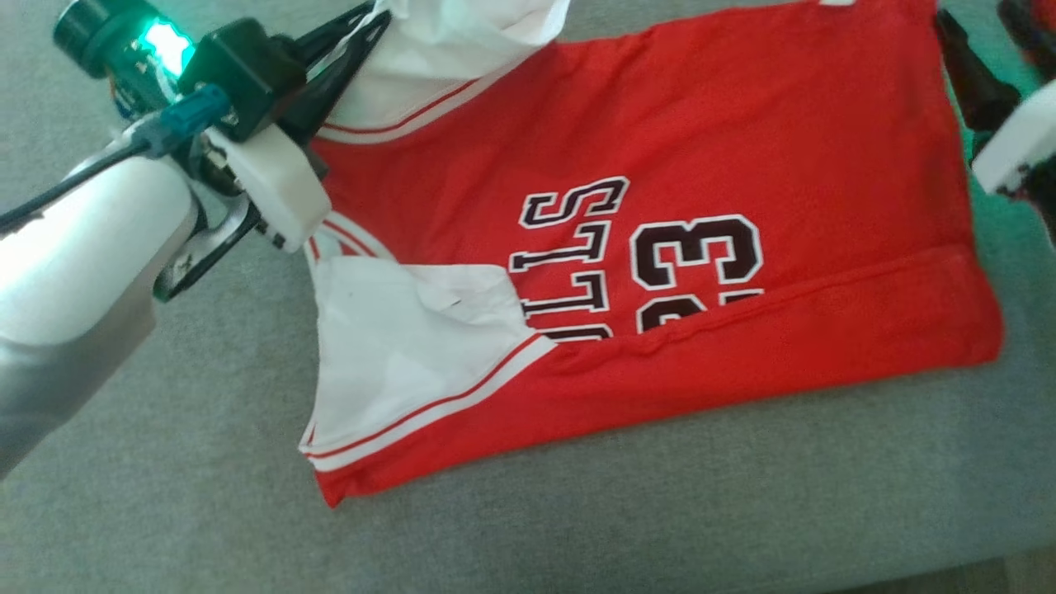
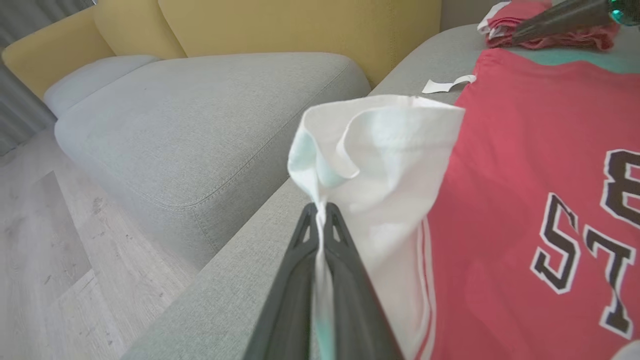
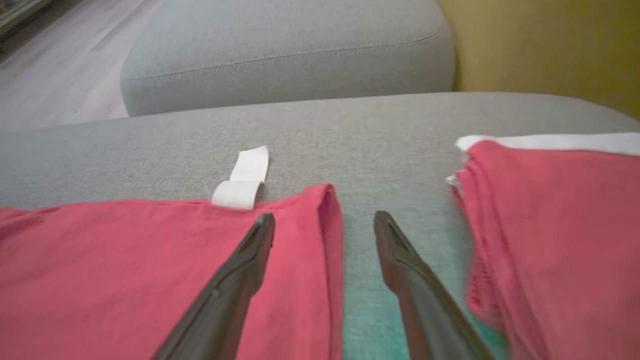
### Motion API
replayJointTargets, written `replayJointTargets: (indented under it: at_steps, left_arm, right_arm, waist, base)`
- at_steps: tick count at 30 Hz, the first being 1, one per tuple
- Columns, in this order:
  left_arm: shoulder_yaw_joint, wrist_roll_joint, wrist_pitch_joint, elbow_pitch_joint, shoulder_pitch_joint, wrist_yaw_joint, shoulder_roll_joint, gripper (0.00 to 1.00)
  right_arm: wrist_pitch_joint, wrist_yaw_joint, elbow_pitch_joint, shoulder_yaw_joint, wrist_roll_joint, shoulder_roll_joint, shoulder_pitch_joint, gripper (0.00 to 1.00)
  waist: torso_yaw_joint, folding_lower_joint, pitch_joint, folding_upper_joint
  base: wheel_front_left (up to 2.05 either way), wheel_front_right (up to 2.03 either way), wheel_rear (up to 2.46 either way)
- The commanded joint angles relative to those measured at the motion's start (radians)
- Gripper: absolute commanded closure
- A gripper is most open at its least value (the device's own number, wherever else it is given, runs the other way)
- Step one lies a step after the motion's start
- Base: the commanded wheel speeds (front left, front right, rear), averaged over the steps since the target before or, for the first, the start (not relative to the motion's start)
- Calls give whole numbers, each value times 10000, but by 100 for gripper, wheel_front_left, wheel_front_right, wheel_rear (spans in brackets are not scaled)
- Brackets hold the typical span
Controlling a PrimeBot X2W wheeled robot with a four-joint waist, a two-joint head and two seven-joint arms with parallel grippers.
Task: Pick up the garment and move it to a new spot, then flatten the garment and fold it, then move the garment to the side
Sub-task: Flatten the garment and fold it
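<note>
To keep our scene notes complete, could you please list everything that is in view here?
Cushion: one, grey, underneath the garments.
Jersey: one, red and white, spread on the cushion.
Label: one, white, at jersey's edge.
Second garment: one, red, beside the jersey.
Sofa seat: one, grey, beyond the cushion.
Sofa back: one, yellow, behind that seat.
Floor: pale wood, beside the sofa.
Left gripper: one, dark, shut on jersey's white sleeve.
Right gripper: one, dark, open over jersey's edge.

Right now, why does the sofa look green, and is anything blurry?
Left wrist view: the jersey's sleeve looks greenish. Right wrist view: teal glow tints the grey cushion under the right gripper; the other red garment is blurred. Head view: the green light glares.
</note>
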Motion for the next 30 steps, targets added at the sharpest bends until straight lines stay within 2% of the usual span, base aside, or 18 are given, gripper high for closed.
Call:
replayJointTargets:
  at_steps: [1, 6, 9, 10, 12, 16, 17, 23, 30]
  left_arm:
    - [546, 89, -91, -126, -611, 1, 252, 100]
    - [537, 195, -313, 1, -824, -58, 61, 100]
    - [524, 217, -400, 97, -887, -86, -17, 100]
    - [522, 216, -426, 137, -905, -98, -43, 100]
    - [517, 218, -485, 226, -944, -118, -102, 100]
    - [488, 218, -584, 414, -983, -145, -218, 100]
    - [478, 215, -603, 461, -990, -157, -245, 100]
    - [495, 213, -833, 758, -1104, -204, -382, 100]
    - [668, 347, -1405, 1195, -1394, -143, -468, 100]
  right_arm:
    - [154, -7, 84, 141, 75, -50, -151, 0]
    - [489, -7, 951, 529, 123, 219, -1000, 2]
    - [643, -7, 1294, 675, 225, 320, -1257, 21]
    - [667, -7, 1358, 729, 255, 339, -1328, 40]
    - [682, -7, 1451, 838, 314, 345, -1454, 51]
    - [647, -7, 1583, 1081, 350, 333, -1657, 84]
    - [640, -7, 1610, 1136, 361, 325, -1707, 98]
    - [389, -7, 1700, 1398, 440, 240, -1998, 100]
    - [-365, -7, 1484, 1252, 873, 108, -2266, 100]
  waist:
    - [162, 0, 120, 0]
    - [427, 0, 338, 0]
    - [500, 0, 389, 0]
    - [516, 0, 403, 0]
    - [545, 0, 430, 0]
    - [560, 0, 465, 0]
    - [560, 0, 467, 0]
    - [561, 0, 482, 0]
    - [509, 0, 469, 0]
  base:
    - [0, 0, 0]
    - [0, 0, 0]
    - [0, 0, 0]
    - [0, 0, 0]
    - [0, 0, 0]
    - [0, 0, 0]
    - [0, 0, 0]
    - [0, 0, 0]
    - [0, 0, 0]
